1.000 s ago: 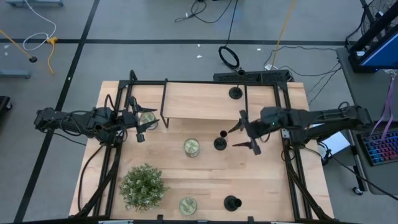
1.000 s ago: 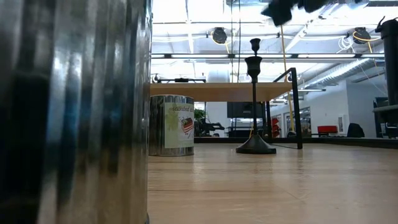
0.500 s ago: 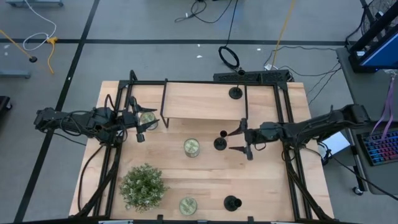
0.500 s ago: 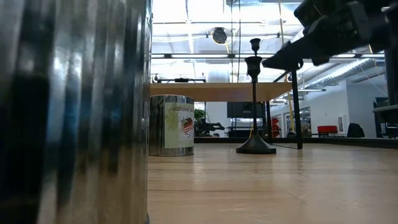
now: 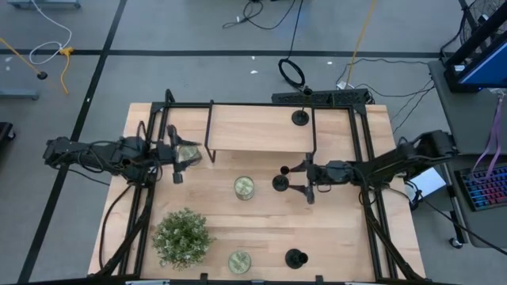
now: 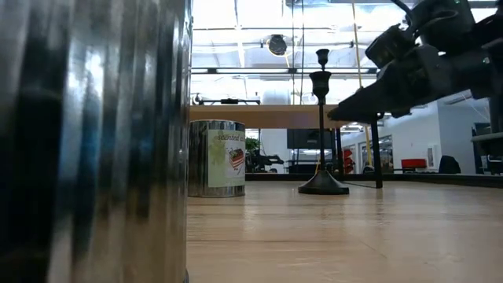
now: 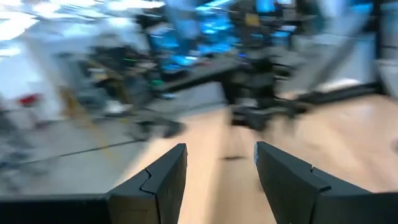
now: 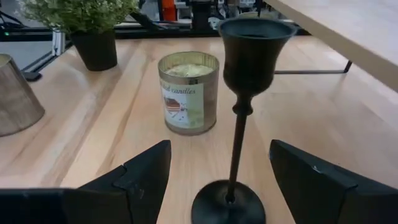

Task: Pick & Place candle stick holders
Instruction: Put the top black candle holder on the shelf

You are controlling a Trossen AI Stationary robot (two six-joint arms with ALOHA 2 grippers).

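Observation:
Three matte-black candle stick holders stand upright on their round bases. One is at mid-table [image 5: 280,181], one on the raised shelf at the back [image 5: 299,118], and one near the front edge [image 5: 295,257]. My right gripper [image 5: 303,181] is open and low, just right of the middle holder. In the right wrist view its fingers [image 8: 219,152] stand on either side of that holder's stem [image 8: 236,149] without touching it. The low view shows this gripper [image 6: 350,110] beside the holder's cup [image 6: 320,82]. My left gripper [image 5: 176,162] is open and empty [image 7: 221,158] at the table's left.
A bushy potted plant [image 5: 184,236] stands at the front left. Candle tins sit at the centre [image 5: 244,187], at the front [image 5: 239,261] and by my left gripper [image 5: 190,152]. A wooden shelf on a black frame [image 5: 257,127] spans the back. Black frame rails [image 5: 372,214] run along both sides.
My right gripper has gone down and toward the table's left, up to the middle holder, and stays open, so its fingers now stand on either side of the stem. The holder has not moved.

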